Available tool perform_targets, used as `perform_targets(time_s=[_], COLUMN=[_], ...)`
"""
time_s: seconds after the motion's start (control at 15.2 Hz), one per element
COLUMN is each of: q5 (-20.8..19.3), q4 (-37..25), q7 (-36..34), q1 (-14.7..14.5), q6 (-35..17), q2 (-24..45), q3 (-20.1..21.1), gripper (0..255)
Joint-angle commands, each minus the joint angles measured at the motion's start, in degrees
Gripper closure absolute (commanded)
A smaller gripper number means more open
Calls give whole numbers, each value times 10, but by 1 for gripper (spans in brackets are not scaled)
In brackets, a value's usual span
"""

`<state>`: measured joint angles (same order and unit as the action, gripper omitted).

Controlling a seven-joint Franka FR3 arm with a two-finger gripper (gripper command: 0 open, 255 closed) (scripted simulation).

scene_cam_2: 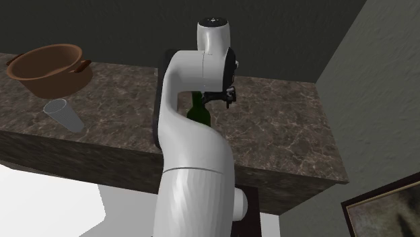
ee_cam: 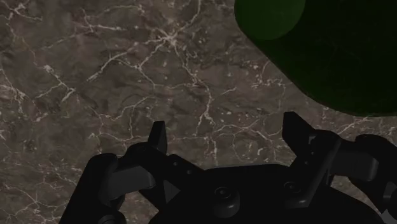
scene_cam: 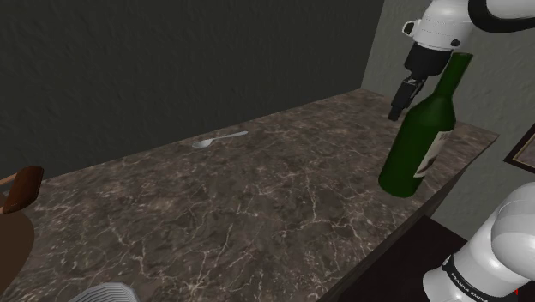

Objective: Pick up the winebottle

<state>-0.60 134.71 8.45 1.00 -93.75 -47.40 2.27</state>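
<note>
A dark green wine bottle (scene_cam: 423,137) with a pale label stands upright on the dark marble counter (scene_cam: 257,206), near the shoulder view's right edge. My black gripper (scene_cam: 399,101) hangs beside the bottle's neck, just to its left in that view and above the counter. In the wrist view the gripper (ee_cam: 226,132) is open, its fingertips (ee_cam: 158,136) standing apart over bare marble. The bottle (ee_cam: 337,57) lies off to one side of them, not between them. In the second exterior view the arm hides most of the bottle (scene_cam_2: 199,112).
A metal spoon (scene_cam: 219,138) lies at the counter's back edge. A brown pan (scene_cam_2: 50,67) and a clear glass (scene_cam_2: 64,114) sit at the far end. A dark wall (scene_cam: 171,60) backs the counter. A framed picture (scene_cam_2: 387,212) is low beside the stand.
</note>
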Motion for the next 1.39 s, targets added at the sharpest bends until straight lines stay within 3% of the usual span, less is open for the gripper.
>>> perform_targets(time_s=[0.0, 0.46, 0.99, 1.32], q5=[0, 28, 60, 62], q4=[0, -121, -301, -238], q7=[0, -45, -105, -102], q1=[0, -1, 5, 3], q6=[0, 136, 284, 251], q2=[0, -11, 24, -7], q3=[0, 21, 42, 42], gripper=[0, 0, 0, 0])
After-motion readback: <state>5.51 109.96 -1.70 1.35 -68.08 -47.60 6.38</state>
